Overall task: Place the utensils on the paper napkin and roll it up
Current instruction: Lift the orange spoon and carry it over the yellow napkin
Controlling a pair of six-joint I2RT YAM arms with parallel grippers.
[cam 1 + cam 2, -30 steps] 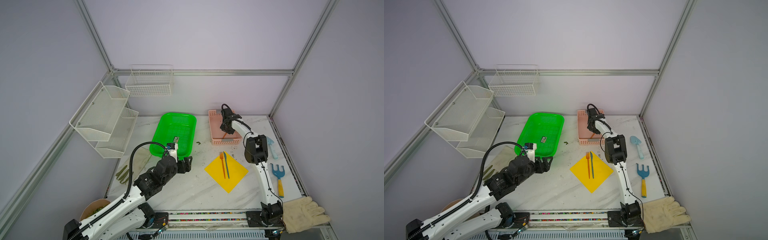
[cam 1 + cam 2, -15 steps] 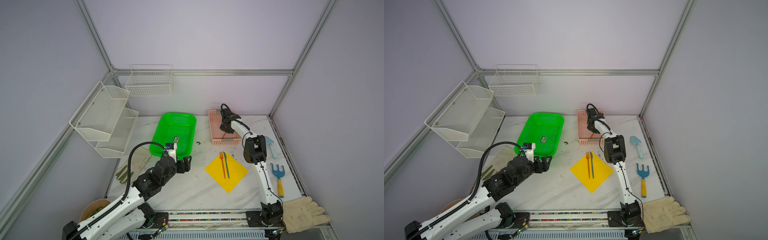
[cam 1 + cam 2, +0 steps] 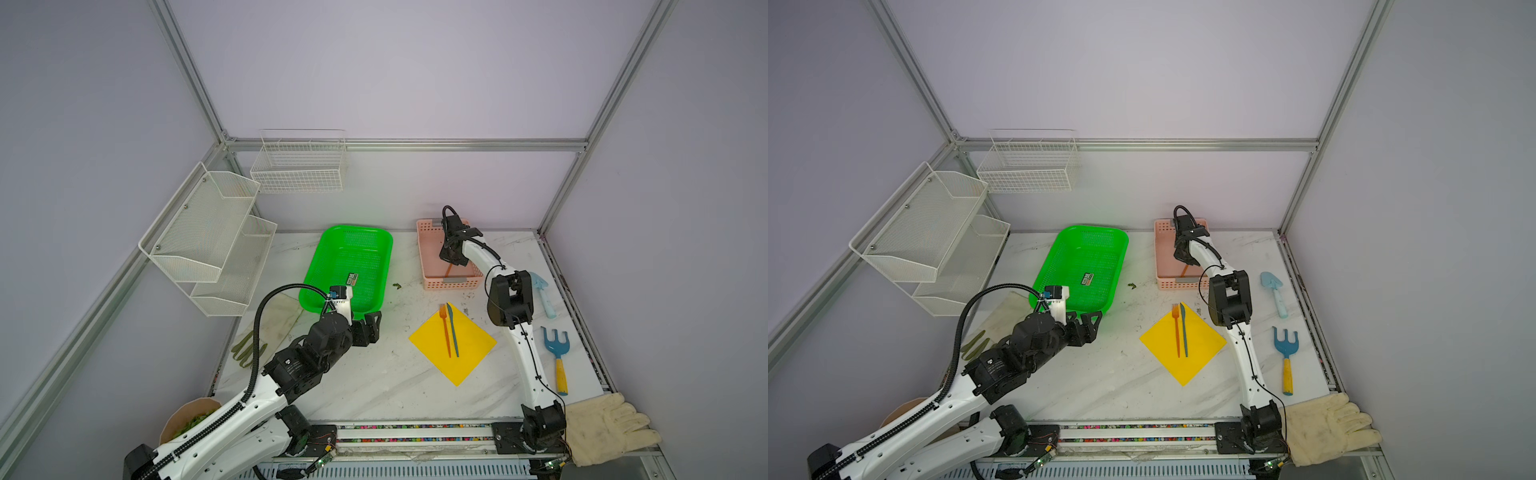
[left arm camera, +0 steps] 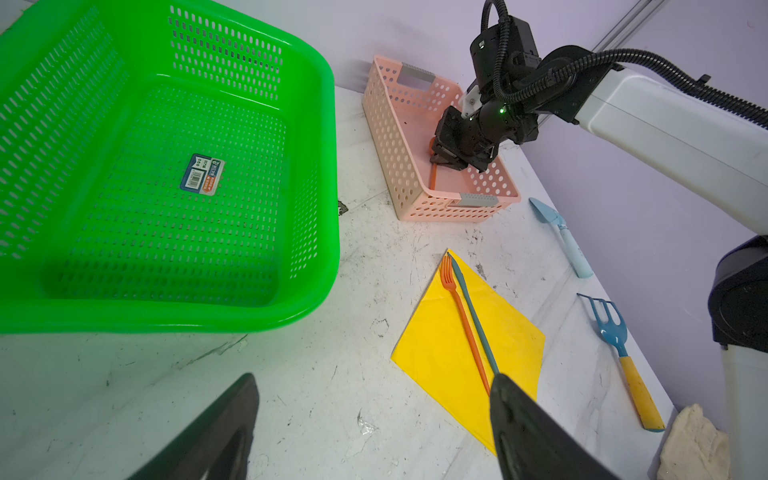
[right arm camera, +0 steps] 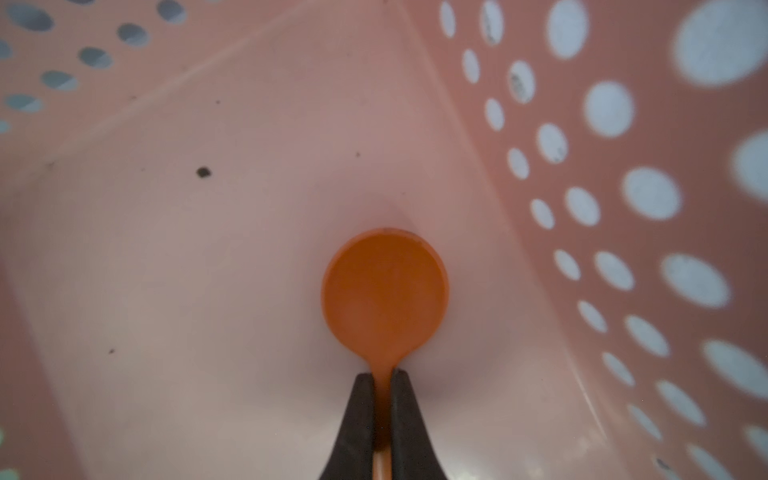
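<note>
Right wrist view shows the right gripper pinched on the neck of the orange spoon, its jaws having just come together. The bowl lies just ahead of the tips on the floor of the pink basket. The last utensil looks secured and ready to lift. Farther off, the left gripper hangs empty with its jaws wide apart. Beyond its tips, the orange fork and teal knife lie side by side on the yellow paper napkin.
</note>
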